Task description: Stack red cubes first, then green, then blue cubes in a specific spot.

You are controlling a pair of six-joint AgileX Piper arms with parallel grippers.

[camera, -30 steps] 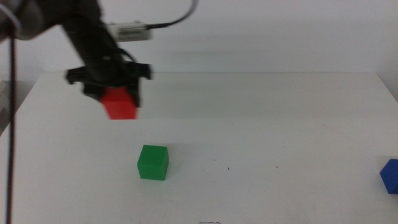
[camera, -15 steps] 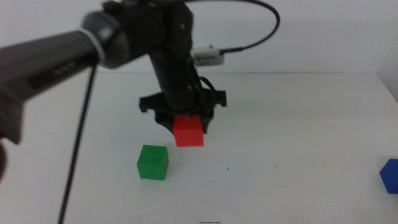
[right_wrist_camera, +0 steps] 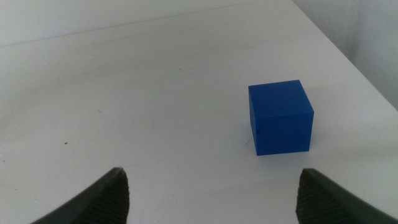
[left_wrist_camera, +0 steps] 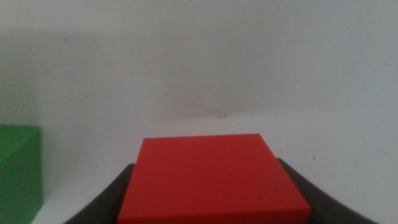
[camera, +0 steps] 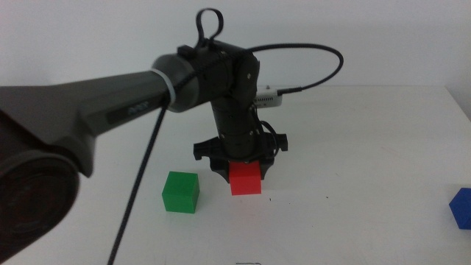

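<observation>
Swinging in and sinking beside the green cube (camera: 181, 192), the left tool (camera: 245, 174) is clamping the red cube (camera: 246, 179), nearing the counter (camera: 353, 147).

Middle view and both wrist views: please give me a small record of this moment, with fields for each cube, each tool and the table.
red cube: small solid bright-red cube, held between the left tool's jaws, low over the table
green cube: small solid bright-green cube on the table, beside the red one, apart
blue cube: small solid deep-blue cube near the table's right edge
left tool: shut on red cube
right tool: open, facing the blue cube, not touching
table: plain white tabletop
</observation>
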